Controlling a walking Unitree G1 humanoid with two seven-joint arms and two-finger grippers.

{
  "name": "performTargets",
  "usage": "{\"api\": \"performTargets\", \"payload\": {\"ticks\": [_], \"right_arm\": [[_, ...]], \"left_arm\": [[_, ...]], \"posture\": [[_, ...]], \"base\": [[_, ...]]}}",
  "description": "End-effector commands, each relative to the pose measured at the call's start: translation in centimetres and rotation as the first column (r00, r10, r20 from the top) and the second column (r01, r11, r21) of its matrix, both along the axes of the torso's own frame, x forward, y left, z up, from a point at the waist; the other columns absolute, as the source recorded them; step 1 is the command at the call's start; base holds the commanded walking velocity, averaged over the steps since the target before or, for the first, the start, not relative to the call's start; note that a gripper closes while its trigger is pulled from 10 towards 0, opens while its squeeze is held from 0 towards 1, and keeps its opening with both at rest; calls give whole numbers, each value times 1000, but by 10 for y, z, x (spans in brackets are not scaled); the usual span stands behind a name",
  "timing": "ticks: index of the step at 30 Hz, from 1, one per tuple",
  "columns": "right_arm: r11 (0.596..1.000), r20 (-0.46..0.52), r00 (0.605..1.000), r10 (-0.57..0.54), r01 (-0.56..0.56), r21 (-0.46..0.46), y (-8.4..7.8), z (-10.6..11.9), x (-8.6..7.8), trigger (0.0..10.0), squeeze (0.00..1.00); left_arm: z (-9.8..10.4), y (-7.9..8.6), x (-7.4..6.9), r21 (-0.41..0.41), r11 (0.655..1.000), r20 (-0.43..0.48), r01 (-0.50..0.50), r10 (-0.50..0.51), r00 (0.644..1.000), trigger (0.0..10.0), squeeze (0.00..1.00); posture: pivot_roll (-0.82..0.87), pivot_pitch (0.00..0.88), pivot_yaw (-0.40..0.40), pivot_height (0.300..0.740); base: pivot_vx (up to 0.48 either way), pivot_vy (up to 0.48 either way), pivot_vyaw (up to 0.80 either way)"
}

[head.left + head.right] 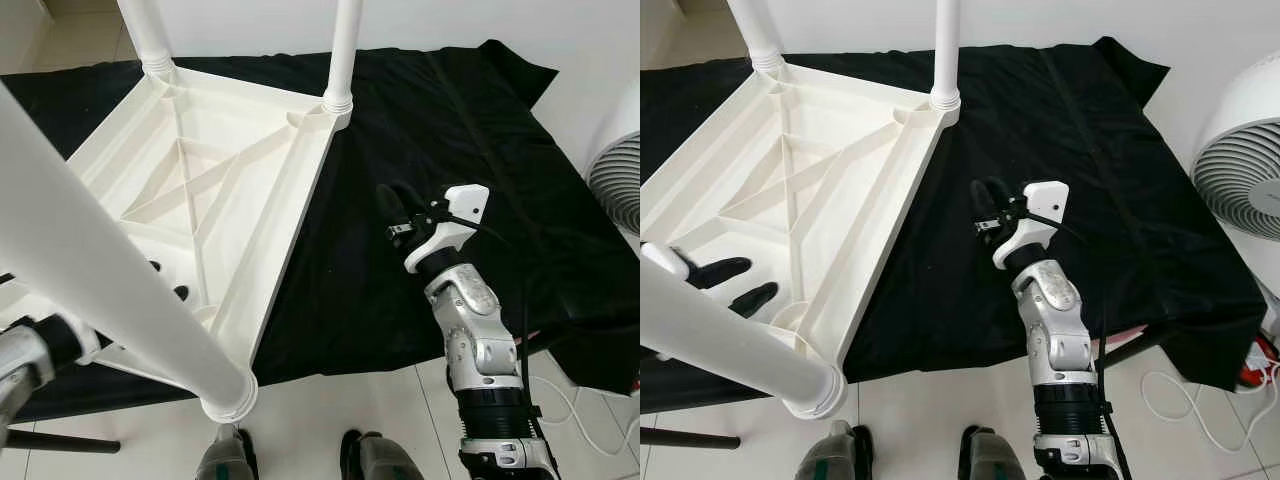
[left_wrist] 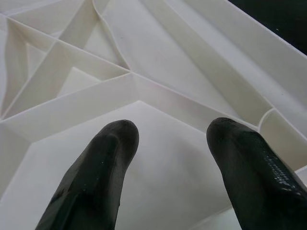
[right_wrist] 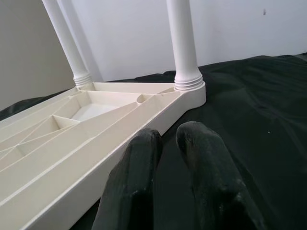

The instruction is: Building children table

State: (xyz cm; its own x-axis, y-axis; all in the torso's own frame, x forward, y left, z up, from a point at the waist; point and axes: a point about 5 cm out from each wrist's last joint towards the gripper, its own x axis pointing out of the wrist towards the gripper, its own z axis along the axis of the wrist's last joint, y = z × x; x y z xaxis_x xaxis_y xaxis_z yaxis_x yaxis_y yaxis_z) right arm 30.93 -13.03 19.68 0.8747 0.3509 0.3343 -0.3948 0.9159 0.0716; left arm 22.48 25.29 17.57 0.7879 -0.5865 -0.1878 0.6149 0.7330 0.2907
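We've got our right arm (image 1: 1055,340) stretched forward and up, right gripper (image 1: 989,203) at the end with its two black fingers (image 3: 139,182) nearly pressed together. Our left gripper (image 1: 732,283) sits low, fingers (image 2: 96,177) spread well apart, pointing to the right.

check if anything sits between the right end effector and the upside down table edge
Nothing visible does. The right end effector hovers over bare black cloth, beside the long edge of the upturned white table, fingers nearly together. The right wrist view shows only cloth before that edge.
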Motion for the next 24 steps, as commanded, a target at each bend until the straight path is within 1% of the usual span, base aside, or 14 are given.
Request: {"api": "performTargets", "payload": {"ticks": [1,3,5,6,7,13,17,19,24], "right_arm": [[1000,-22,1000,-7,7,14,-3,-4,-2,10000,0],[1000,-22,1000,-7,7,14,-3,-4,-3,10000,0],[1000,-31,999,-9,9,13,-3,-5,-3,10000,0],[1000,-36,999,-5,5,13,-2,-6,-3,10000,0],[1000,-43,999,5,-5,10,1,-7,-2,10000,0],[1000,-44,999,13,-12,8,2,-8,-2,10000,0],[1000,-45,999,18,-17,4,3,-8,-1,10000,0],[1000,-48,999,21,-21,2,3,-9,-1,10000,0],[1000,-47,999,25,-26,-3,4,-9,-1,10000,0]], "left_arm": [[-3,4,-4,22,999,-23,33,-32,999,10000,0],[-3,4,-4,25,999,-22,37,-36,999,10000,0],[-2,11,-14,4,999,-60,44,-44,997,10000,0],[-1,12,-18,9,999,-67,49,-49,997,10000,0],[-4,10,-24,23,996,-86,82,-79,993,10000,0],[-6,4,-28,29,992,-96,122,-118,988,10000,0],[-6,-1,-32,1,988,-113,155,-154,982,10000,0],[-7,-6,-33,-3,984,-117,178,-177,977,10000,0],[-9,-11,-35,-2,979,-131,203,-202,971,10000,0]], "posture": [[-9,166,42,740],[-9,166,42,740],[7,170,38,740],[11,171,36,740],[17,168,33,740],[22,165,28,740],[26,162,28,740],[31,155,26,740],[30,149,23,740]], "base": [[0,0,0],[0,0,0],[0,0,0],[0,0,0],[0,0,0],[0,0,0],[0,0,0],[0,0,0],[0,0,0]]}}
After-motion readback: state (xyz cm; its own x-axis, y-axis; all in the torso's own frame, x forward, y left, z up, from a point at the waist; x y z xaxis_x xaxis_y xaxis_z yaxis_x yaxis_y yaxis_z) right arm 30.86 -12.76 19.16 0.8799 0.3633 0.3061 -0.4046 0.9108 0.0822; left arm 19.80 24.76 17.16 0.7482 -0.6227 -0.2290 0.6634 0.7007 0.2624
